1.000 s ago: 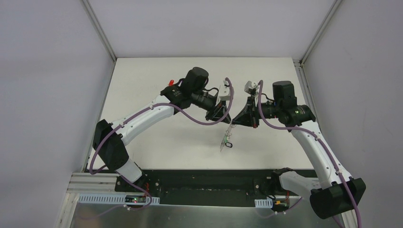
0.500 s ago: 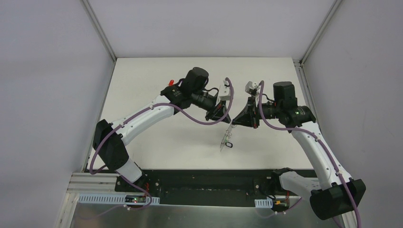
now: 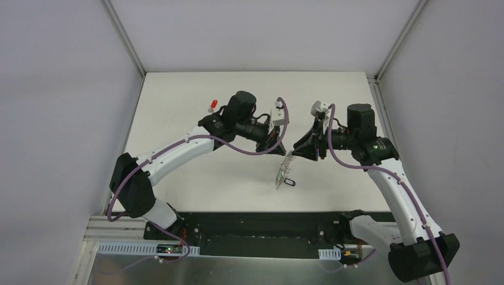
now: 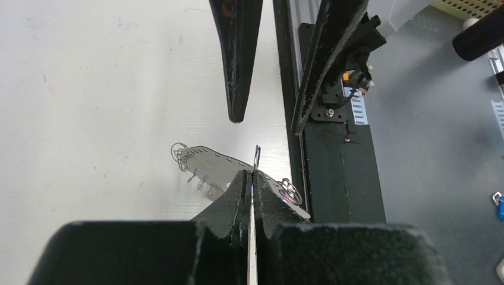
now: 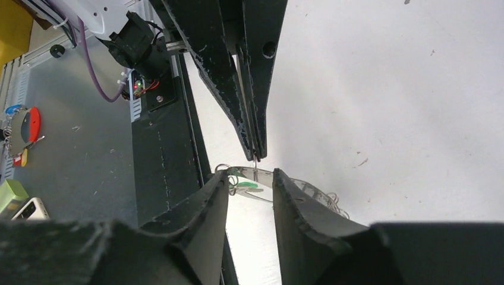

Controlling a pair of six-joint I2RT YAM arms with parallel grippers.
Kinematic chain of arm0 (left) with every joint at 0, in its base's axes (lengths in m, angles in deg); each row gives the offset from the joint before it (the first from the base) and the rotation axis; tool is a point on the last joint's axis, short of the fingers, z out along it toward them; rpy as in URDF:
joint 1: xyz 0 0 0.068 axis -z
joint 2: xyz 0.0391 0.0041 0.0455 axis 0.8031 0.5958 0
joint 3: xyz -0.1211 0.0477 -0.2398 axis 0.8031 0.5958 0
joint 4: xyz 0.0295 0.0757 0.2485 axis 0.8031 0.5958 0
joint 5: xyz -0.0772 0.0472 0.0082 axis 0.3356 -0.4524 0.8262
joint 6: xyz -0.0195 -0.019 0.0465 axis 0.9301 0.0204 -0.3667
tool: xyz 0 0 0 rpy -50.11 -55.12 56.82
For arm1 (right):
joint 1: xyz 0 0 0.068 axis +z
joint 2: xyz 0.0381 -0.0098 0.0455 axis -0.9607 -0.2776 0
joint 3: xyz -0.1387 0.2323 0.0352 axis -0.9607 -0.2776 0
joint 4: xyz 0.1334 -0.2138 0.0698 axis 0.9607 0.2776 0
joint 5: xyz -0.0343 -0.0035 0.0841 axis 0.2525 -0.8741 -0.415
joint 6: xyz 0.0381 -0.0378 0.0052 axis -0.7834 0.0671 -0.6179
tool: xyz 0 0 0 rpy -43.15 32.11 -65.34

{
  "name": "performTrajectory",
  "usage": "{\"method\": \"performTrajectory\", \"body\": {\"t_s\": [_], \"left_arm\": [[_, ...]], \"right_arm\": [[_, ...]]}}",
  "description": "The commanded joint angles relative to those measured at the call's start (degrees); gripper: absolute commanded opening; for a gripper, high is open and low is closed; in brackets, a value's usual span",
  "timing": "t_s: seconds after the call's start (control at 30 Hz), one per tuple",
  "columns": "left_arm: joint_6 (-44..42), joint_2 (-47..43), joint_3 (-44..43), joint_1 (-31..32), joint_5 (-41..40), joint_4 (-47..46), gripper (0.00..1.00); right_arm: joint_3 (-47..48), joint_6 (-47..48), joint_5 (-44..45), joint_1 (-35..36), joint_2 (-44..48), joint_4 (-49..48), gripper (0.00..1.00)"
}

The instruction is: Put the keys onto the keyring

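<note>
The keyring [image 3: 284, 168] hangs in the air between the two arms, a thin grey hoop with small loops on its rim. My left gripper [image 3: 280, 148] is shut on one small loop at its top; the left wrist view shows the jaws [image 4: 249, 173] pinching a thin wire edge, with the keyring [image 4: 208, 164] below. My right gripper [image 3: 293, 153] stands open just right of it, its tips [image 5: 251, 173] either side of the keyring [image 5: 309, 187] without touching. A green key [image 5: 245, 184] and a black-tagged key [image 3: 289, 182] hang on the hoop. A red key [image 3: 211, 105] lies on the table.
The white table [image 3: 178, 95] ends at a black base rail [image 3: 261, 228] near the arms. Grey walls close in the left, back and right sides. The right gripper's fingers [image 4: 238, 65] hang close in front of the left wrist camera.
My right gripper has opened and let go of the keyring, drawing back slightly to the right. The left arm shifted a little left, closing its grip. The keyring hangs almost unmoved.
</note>
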Motion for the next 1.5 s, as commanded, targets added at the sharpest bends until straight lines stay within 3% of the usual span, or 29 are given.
{"method": "performTrajectory", "body": {"t_s": [0.0, 0.2, 0.43, 1.03, 1.47], "left_arm": [[6.44, -4.81, 2.55, 0.36, -2.7, -8.0, 0.0], [9.23, -5.46, 3.66, 0.34, -3.12, -9.79, 0.0], [11.97, -5.35, 4.07, 0.36, -2.72, -12.15, 0.0], [13.06, -4.65, 4.07, 0.3, -2.18, -12.86, 0.0], [12.95, -4.38, 3.9, 0.43, -2.09, -12.68, 0.0]], "right_arm": [[1.33, 1.22, 0.19, -0.61, 1.5, -1.56, 0.4], [1.11, 2.01, 0.09, -0.6, 0.79, -1.25, 0.49], [1.37, 2.37, -0.26, -0.2, -0.51, -1.45, 0.5], [1.83, 2.63, -0.42, 1.79, -2.58, -1.68, 0.24], [1.99, 2.61, -0.48, 2.36, -3.17, -1.7, 0.12]]}}
